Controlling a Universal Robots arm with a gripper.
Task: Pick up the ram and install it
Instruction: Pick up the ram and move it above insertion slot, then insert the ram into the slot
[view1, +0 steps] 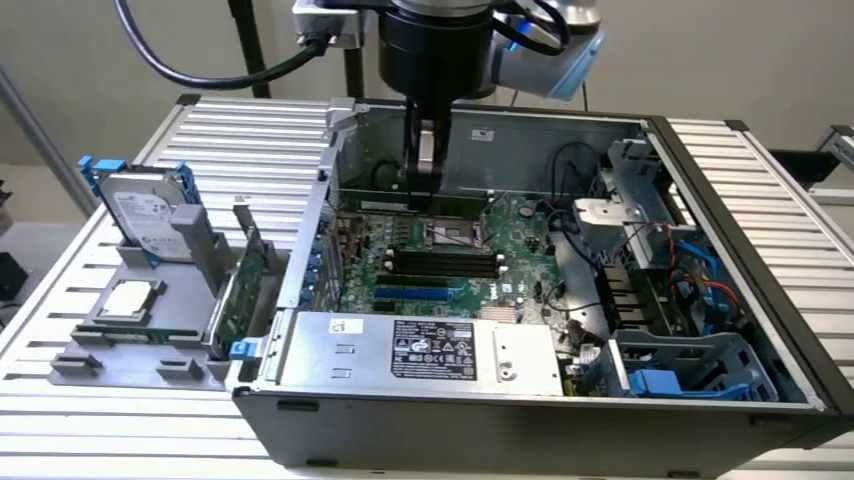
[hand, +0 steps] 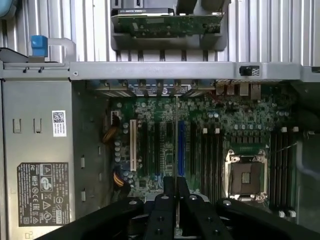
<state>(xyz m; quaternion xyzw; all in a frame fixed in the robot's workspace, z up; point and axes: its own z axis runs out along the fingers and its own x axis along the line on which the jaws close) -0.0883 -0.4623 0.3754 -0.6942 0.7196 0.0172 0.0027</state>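
My gripper (view1: 424, 172) hangs inside the open computer case (view1: 747, 250), above the rear part of the green motherboard (view1: 514, 225). In the wrist view the two black fingers (hand: 165, 205) are pressed together at the gripper (hand: 176, 181). A thin pale edge runs out from between them; this is the ram (hand: 176, 135), seen edge-on and held above the board. It lies parallel to the black memory slots (hand: 212, 155) beside the processor socket (hand: 246, 175) and is offset to one side of them, over the expansion slots. The memory slots (view1: 434, 262) look unfilled.
A grey parts tray (view1: 80, 365) stands on the exterior view's left, with a hard drive (view1: 140, 215), a silver processor chip (view1: 123, 300) and an upright green expansion card (view1: 244, 290). The power supply (view1: 427, 350), drive cage (view1: 681, 370) and cables crowd the case.
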